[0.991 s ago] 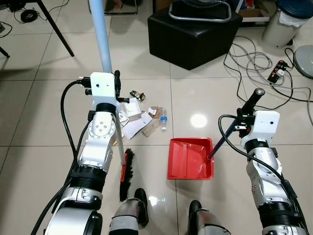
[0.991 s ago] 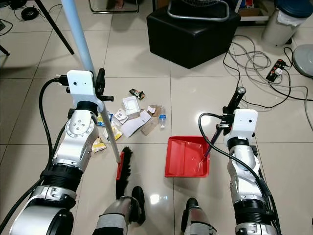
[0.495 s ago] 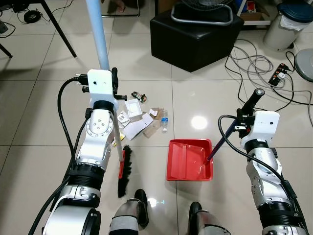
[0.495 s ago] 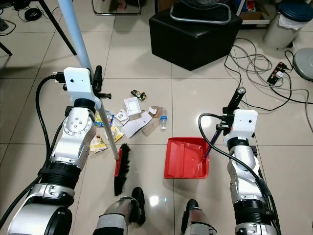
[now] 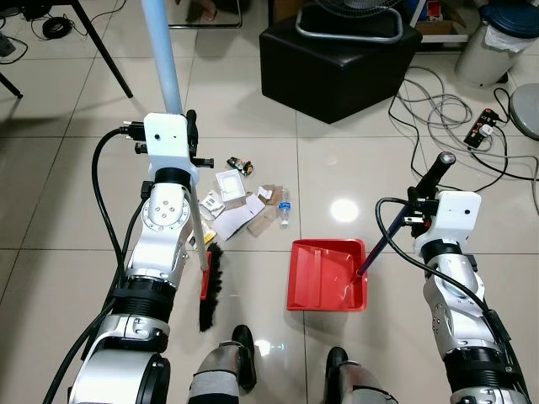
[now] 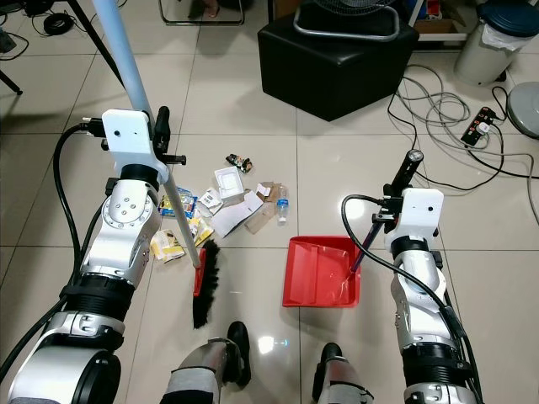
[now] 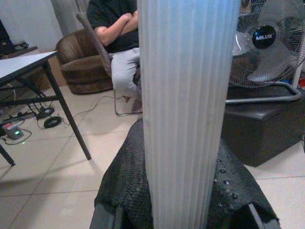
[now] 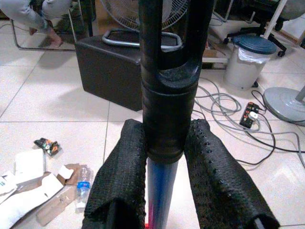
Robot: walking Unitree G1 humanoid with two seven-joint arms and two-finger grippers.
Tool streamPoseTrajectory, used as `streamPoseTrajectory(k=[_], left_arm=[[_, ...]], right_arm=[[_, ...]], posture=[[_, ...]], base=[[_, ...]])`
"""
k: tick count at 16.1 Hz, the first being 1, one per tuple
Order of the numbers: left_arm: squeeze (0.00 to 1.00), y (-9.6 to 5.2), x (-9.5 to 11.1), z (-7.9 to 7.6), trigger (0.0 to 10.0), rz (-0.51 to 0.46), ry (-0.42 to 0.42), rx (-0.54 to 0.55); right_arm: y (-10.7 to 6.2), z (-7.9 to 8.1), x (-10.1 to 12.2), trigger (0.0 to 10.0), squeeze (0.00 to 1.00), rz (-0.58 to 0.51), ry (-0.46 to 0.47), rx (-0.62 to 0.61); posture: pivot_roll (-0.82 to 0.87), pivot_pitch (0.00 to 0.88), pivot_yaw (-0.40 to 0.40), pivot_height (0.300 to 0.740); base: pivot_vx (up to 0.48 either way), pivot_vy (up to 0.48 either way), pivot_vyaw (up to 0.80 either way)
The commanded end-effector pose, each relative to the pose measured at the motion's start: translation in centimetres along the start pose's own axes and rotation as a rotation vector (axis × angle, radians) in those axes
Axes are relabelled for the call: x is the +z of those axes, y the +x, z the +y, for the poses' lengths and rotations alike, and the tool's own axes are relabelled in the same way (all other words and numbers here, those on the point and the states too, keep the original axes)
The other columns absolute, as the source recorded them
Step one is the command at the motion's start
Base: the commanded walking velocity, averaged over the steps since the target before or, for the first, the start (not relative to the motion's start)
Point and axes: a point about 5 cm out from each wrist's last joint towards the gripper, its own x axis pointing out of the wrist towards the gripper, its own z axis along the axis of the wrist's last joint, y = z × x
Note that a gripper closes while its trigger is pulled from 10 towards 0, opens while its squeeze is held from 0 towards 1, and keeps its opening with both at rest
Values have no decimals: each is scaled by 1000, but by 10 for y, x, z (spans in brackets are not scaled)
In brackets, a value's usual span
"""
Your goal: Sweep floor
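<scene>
Pale blue and ribbed, the broom handle (image 7: 188,109) is sitting clamped between your left gripper's (image 5: 187,139) padded black fingers (image 7: 125,191), which are pressing on it from both sides. You are holding it near the middle of the pole, with the pole running down past your left arm to the broom head (image 5: 207,289); its red back and black bristles are resting on the tiled floor (image 5: 76,210) just in front of your left foot. The litter pile (image 5: 240,202), made up of white boxes, cardboard scraps, yellow wrappers and a small clear bottle (image 5: 283,207), is lying just beyond the bristles, ahead of the broom and the red dustpan (image 5: 327,274).

Your right gripper (image 6: 402,182) is gripping the dustpan handle (image 8: 163,124), its fingers (image 8: 121,176) closed around the black grip at the top of the dark shaft. The shaft is slanting down to the dustpan, which is lying flat on the tiles ahead of your right foot, its open edge facing the litter.

Beyond the pile a black box (image 5: 341,57) is carrying a standing fan (image 7: 267,45). Grey cables (image 5: 438,109) are trailing across the floor to a power strip (image 5: 481,128), and a lidded bin (image 5: 498,38) is standing at the far right. A person (image 7: 119,33) is sitting in a chair with arms folded.
</scene>
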Motion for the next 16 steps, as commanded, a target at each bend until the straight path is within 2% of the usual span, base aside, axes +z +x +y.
streamPoseTrajectory(k=[1,16], left_arm=[[0,4,7,6,10000,-29,10,27],[0,4,8,5,10000,-33,9,27]], right_arm=[[-2,-1,1,10000,0,-22,3,-7],[-3,-2,0,10000,0,-19,24,-13]], posture=[[-29,277,85,740],[-32,280,84,740]], base=[[480,0,0],[480,0,0]])
